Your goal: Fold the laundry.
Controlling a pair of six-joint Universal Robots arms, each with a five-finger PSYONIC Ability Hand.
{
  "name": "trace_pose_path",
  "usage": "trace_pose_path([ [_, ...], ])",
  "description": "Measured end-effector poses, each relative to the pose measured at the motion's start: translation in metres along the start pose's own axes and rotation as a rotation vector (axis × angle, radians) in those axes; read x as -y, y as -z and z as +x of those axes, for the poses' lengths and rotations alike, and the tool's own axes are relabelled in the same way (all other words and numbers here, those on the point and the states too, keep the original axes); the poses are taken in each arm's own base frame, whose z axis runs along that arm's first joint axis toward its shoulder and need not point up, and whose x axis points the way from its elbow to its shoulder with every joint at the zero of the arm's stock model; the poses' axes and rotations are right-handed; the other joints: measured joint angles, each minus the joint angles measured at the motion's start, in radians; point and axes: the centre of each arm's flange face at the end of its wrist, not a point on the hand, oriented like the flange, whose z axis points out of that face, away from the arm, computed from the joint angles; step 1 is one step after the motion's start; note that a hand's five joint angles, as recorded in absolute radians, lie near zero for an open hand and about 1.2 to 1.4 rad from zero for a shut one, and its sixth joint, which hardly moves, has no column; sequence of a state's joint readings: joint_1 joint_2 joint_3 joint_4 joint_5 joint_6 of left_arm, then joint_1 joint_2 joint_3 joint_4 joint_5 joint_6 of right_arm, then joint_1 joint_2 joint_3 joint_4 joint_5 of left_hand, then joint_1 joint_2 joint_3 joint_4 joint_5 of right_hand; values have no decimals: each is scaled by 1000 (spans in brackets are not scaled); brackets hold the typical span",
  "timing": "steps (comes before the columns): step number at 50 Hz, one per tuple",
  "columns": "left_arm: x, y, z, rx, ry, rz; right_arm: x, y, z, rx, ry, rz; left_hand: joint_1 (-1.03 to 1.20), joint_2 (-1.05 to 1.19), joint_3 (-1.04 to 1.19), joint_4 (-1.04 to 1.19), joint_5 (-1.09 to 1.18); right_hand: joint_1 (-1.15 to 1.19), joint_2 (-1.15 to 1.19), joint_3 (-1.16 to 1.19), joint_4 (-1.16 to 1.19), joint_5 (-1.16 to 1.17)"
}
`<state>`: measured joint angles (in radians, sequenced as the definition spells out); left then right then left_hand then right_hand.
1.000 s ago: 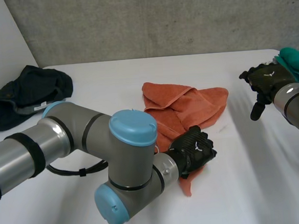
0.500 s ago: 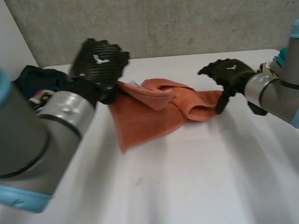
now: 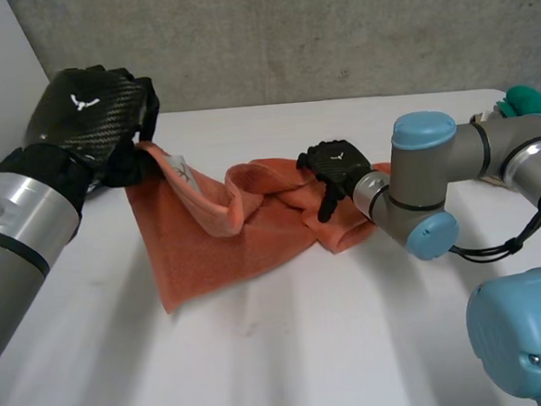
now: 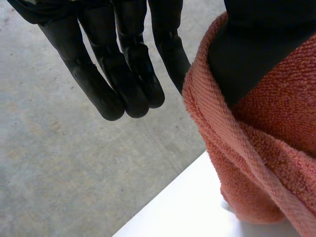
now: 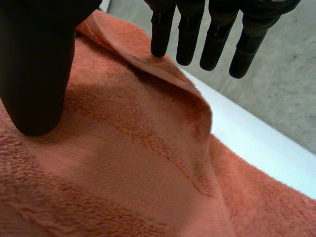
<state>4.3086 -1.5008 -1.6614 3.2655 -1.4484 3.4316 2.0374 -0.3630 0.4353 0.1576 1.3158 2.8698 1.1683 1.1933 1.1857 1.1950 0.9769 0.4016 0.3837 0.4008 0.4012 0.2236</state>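
The orange towel lies rumpled across the middle of the white counter, closer to the far edge than the near one. One corner is lifted toward the far left corner of the counter, and a loose fold stands up along the towel's far side.

The left hand is raised above the far left corner with that lifted corner of the towel in it. In its wrist view the fingers are straight and close together. The towel's hem curves round the thumb and appears to be pinched between it and the forefinger, though the contact is partly hidden.

The right hand sits on the towel's right end, toward the counter's right edge. Its fingers are straight and slightly apart, with their tips at a raised ridge of the cloth. Its thumb rests flat on the terry surface and nothing is clasped.

A teal cloth lies at the far right corner, well apart from the towel.
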Motion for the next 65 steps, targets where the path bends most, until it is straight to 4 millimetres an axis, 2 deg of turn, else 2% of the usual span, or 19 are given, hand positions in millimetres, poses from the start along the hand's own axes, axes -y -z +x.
trace_pose_path([
  [7, 9, -2, -13, 32, 36, 31, -2, -8, 7, -27, -2, 49, 0, 0, 0, 0, 0, -4, -3, -4, -6, -9],
  [13, 28, 6, -19, 24, 64, 97, -1, -7, 7, -8, -58, 56, 0, 0, 0, 0, 0, -54, -34, -67, -67, -92],
  [21, 47, 18, -14, -32, 73, 166, 4, -5, -9, 90, -178, 71, 0, 0, 0, 0, 0, -89, -83, -105, -103, -125],
  [22, 48, 20, -13, -38, 73, 171, 5, -5, -12, 103, -189, 72, 0, 0, 0, 0, 0, -34, -20, -39, -40, -56],
  [25, 48, 21, -13, -45, 73, 176, 4, -7, -18, 114, -198, 81, 0, 0, 0, 0, 0, 463, 457, 425, 419, 410],
  [27, 48, 20, -15, -37, 71, 177, 6, -9, -13, 80, -190, 99, 0, 0, 0, 0, 0, 690, 710, 674, 671, 657],
  [31, 46, 11, -27, 10, 64, 182, 19, -15, 12, -55, -153, 165, 0, 3, 3, 1, 0, 724, 793, 780, 787, 740],
  [32, 46, 8, -30, 21, 62, 184, 23, -15, 18, -84, -144, 182, 0, 3, 3, 1, 0, 724, 793, 781, 789, 740],
  [35, 44, -10, -52, 95, 54, 205, 58, -12, 59, -259, -65, 302, 0, 3, 3, 3, 0, 724, 793, 783, 791, 740],
  [37, 44, -21, -64, 134, 53, 222, 75, -8, 74, -321, -28, 353, 0, 4, 3, 4, 0, 724, 793, 783, 791, 740],
  [41, 50, -50, -93, 235, 77, 285, 135, 16, 106, -431, 69, 525, 0, 4, 5, 4, 0, 724, 793, 785, 793, 740],
  [42, 50, -55, -98, 252, 84, 295, 144, 20, 110, -442, 83, 550, 0, 4, 5, 4, 0, 724, 793, 786, 793, 740],
  [44, 51, -76, -116, 315, 118, 332, 177, 41, 120, -464, 143, 644, 0, 4, 5, 4, 0, 724, 793, 786, 793, 740],
  [48, 37, -100, -129, 363, 172, 321, 193, 66, 122, -437, 225, 685, 0, 4, 5, 4, 0, 724, 793, 786, 793, 755],
  [53, -2, -115, -127, 369, 219, 209, 172, 79, 117, -392, 297, 603, 0, 4, 5, 4, 0, 724, 793, 786, 793, 755],
  [56, -45, -118, -119, 365, 245, 78, 136, 86, 111, -345, 345, 480, 0, 4, 5, 4, 0, 724, 793, 786, 793, 755],
  [58, -62, -117, -116, 361, 253, 25, 125, 87, 109, -328, 356, 444, 0, 4, 5, 4, 0, 724, 793, 786, 793, 755],
  [60, -101, -111, -105, 348, 269, -95, 82, 94, 95, -252, 389, 307, 0, 4, 5, 4, 0, 724, 793, 786, 793, 755],
  [65, -165, -93, -80, 297, 276, -299, 19, 110, 67, -105, 432, 117, 0, 4, 5, 4, 0, 724, 793, 786, 793, 755],
])
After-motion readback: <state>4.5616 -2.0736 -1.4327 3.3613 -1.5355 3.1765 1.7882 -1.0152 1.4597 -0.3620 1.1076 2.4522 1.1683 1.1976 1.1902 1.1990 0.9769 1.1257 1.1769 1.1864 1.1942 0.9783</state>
